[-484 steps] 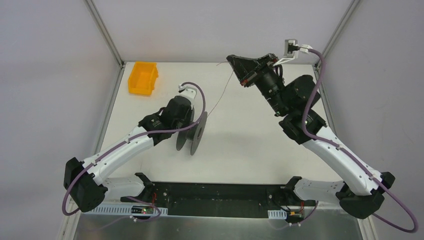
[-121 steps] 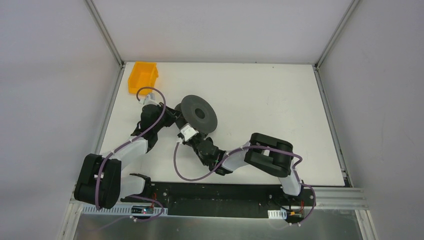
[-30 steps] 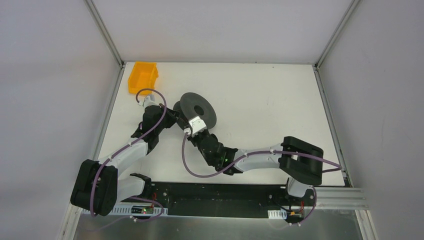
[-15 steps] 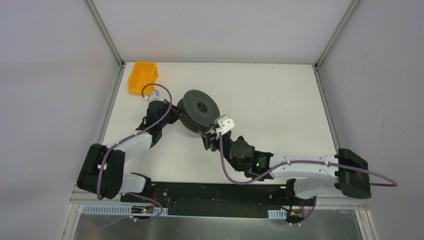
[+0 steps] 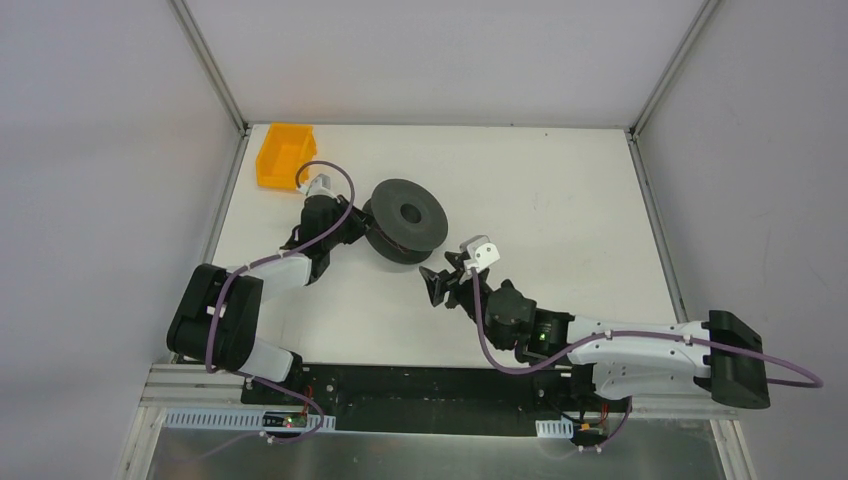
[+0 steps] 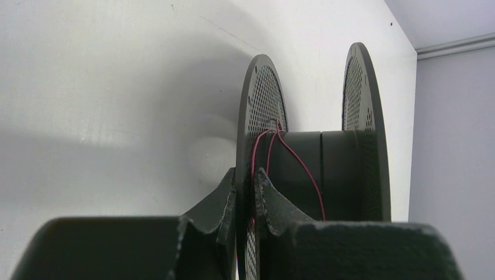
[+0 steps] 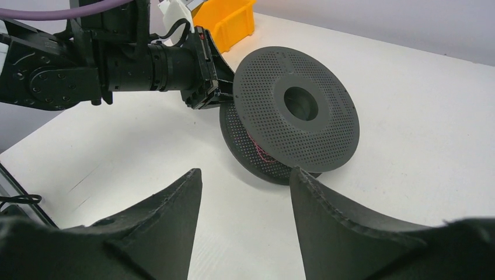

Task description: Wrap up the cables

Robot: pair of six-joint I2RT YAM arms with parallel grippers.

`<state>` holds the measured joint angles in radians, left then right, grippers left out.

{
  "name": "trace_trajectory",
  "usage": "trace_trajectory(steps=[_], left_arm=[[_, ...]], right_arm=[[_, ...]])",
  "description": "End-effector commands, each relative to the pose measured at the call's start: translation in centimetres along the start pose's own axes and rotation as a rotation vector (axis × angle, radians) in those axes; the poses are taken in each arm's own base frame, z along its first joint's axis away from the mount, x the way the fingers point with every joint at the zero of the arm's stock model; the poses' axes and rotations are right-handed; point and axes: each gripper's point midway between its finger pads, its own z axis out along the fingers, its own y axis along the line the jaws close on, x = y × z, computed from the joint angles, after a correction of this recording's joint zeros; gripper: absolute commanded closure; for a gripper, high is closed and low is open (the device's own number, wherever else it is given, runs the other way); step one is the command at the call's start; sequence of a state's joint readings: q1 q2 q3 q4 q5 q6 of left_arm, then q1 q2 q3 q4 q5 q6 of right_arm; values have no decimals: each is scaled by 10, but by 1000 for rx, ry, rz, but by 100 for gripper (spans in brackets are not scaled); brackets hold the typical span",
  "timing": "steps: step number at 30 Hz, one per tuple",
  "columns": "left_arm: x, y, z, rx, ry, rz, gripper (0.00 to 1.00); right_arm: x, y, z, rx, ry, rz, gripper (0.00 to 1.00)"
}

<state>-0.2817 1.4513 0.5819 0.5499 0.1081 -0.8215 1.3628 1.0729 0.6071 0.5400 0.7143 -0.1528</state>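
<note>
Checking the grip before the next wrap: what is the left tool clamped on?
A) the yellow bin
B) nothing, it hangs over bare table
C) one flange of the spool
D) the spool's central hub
C: the left wrist view shows the left tool with one finger on each side of the near flange of the spool.

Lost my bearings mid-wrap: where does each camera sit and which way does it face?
Top: above and behind, looking down on the table; shows left arm, right arm, spool, bin.
Left wrist: on the left gripper, low, edge-on to the spool; its fingers straddle the near flange, red wire on the core.
Right wrist: behind the open right gripper, facing the spool's face, the left gripper and bin; its fingers frame the bottom.
Shared: all show the spool.
</note>
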Motion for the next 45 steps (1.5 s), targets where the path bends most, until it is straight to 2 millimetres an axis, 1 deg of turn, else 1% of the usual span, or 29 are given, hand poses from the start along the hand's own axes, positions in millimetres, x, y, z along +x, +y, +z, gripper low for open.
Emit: trace_trajectory(steps=[1,14,19,23,29,35,45], left_arm=[[27,36,-3,-128,111,128,92],[38,56,2,-202,160,158,88],[37,57,0,-212,168,177,87],[38,60,-6,-226,180,188,86],[34,60,-15,-235,172,207,84],[33,58,-15,-236,177,210,82],[35,62,-17,-253,186,214,79]], right_arm=[[-15,-12,-5,39,-54,66,40],[-16,-24,-11,60,-69,80,36],[-15,-26,-11,67,-68,77,35],[-12,-29,-10,74,-62,70,34],[-15,-29,-10,67,-69,81,33],[-17,-31,-11,66,-74,87,32],[-17,-32,-13,66,-78,94,32]])
